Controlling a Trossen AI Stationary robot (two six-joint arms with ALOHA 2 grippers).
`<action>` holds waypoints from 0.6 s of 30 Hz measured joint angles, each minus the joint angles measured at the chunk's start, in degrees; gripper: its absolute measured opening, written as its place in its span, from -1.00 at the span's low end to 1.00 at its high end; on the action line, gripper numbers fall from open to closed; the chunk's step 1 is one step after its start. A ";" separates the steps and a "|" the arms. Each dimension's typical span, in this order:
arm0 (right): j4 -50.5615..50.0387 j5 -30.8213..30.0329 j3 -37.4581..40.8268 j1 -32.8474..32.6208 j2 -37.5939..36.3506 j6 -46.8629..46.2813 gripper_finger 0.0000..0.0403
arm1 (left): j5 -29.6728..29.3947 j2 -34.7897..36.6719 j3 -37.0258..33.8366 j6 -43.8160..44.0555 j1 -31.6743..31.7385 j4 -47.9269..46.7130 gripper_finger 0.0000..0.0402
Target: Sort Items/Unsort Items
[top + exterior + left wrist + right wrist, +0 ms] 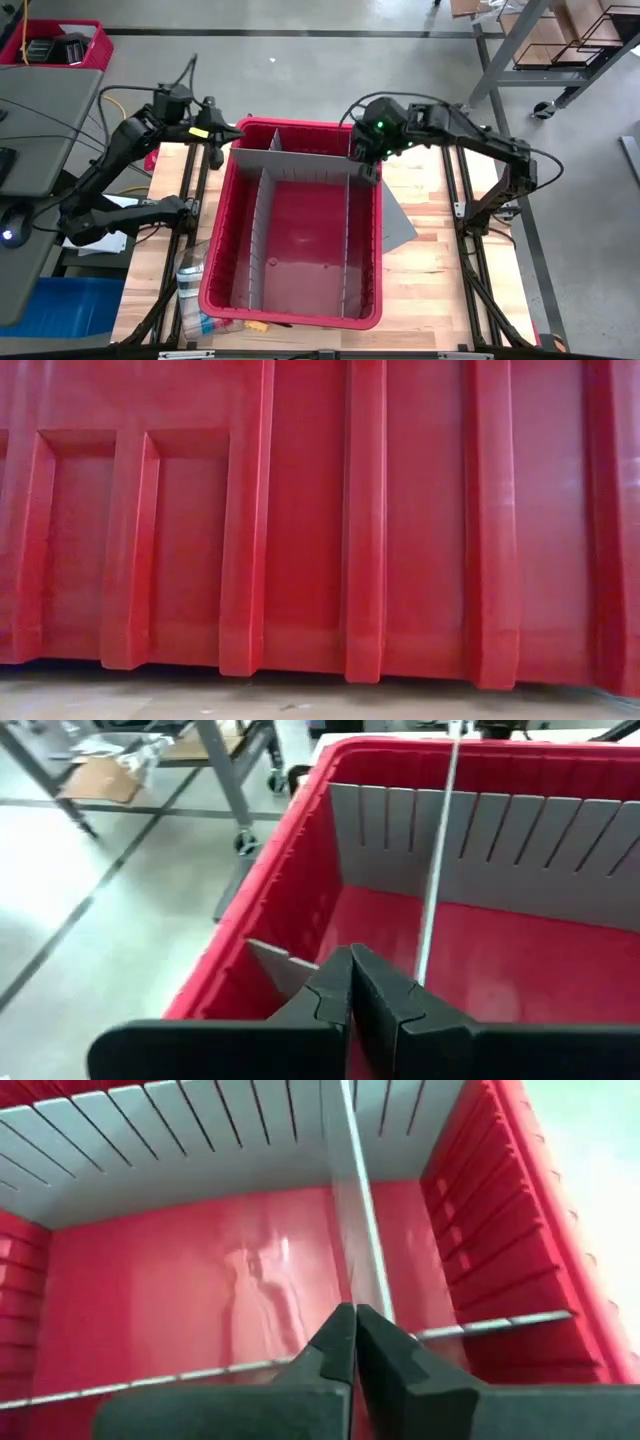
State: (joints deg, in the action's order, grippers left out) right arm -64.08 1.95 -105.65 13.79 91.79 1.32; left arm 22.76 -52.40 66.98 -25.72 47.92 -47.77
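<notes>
Both grippers closed and empty above the bin; no item picked yet.

Your left gripper [350, 982] hovers at the red bin's [215, 262] 11 o'clock corner, your right gripper [354, 1338] near 1 o'clock. Compartments look bare. The items [200, 322], blue and yellow pieces by a clear bag, lie outside at 7 o'clock; judged next: reach there, jaws opened.

Bright, even light overhead; glare streaks the red bin [250, 1280] floor, and both wrist views blur softly.

Workshop: concrete floor [300, 80], wheeled racks [540, 50]
</notes>
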 joint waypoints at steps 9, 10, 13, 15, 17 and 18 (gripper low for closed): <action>11.86 -16.84 5.90 -5.07 0.00 -12.20 -1.00 | -0.16 -1.67 -4.82 6.92 -3.10 11.61 -1.00; 11.57 -20.14 6.31 -5.80 0.00 -13.89 -1.00 | -1.03 -1.66 -5.22 7.32 -3.75 11.65 -1.00; 11.83 -28.43 7.52 -7.70 0.00 -19.60 -1.00 | -2.35 -1.13 -6.26 9.80 -6.08 11.59 -1.00; 12.21 -30.95 8.09 -8.72 0.00 -23.43 -1.00 | -4.73 -0.66 -6.49 11.39 -8.35 11.36 -1.00; 12.37 -33.56 8.31 -9.93 0.04 -26.12 -1.00 | -8.55 -0.01 -6.54 12.01 -11.34 11.84 -1.00; 12.51 -35.32 8.33 -10.57 0.04 -27.21 -1.00 | -10.83 0.39 -6.54 12.23 -12.87 12.11 -1.00</action>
State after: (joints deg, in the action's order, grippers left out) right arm -51.57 -33.37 -97.32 3.22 91.83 -25.89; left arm 11.93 -52.01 60.45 -13.49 35.04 -35.66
